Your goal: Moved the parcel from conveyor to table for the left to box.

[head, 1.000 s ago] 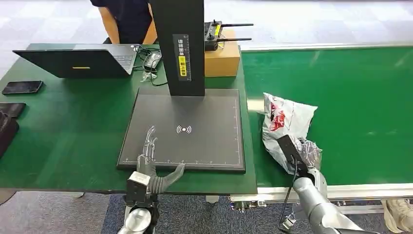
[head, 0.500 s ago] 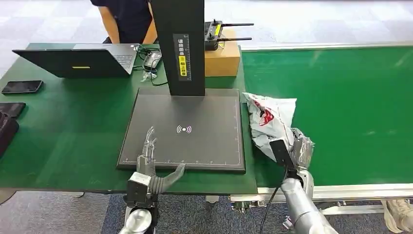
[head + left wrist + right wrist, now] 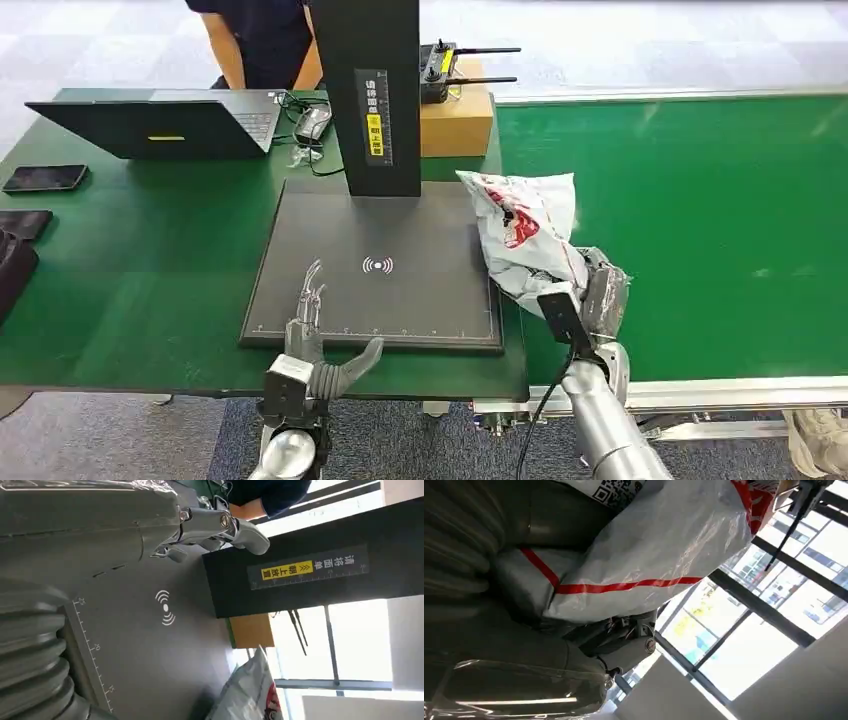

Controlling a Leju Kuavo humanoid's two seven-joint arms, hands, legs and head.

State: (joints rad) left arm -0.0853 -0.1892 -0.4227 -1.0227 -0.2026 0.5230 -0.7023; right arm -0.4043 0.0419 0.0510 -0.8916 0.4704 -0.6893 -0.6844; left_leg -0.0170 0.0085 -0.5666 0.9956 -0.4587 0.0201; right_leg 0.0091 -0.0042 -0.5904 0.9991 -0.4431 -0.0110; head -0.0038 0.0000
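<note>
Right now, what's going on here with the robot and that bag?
The robot's right hand holds a white plastic parcel with red print, lifted between the green conveyor and the dark scanning pad on the table. Its left hand rests open at the pad's near edge. A person stands behind the laptop.

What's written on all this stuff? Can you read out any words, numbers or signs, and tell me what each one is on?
"请将面单" in white and "朝上放置" on yellow: label on the black upright column.
"25", "20", "15": ruler marks along the edge of the dark grey square scanning pad.
A wireless-wave sign, no words: centre of that pad.
QR code and red printing: on the white plastic parcel bag, held by the right hand; too blurred to read.
</note>
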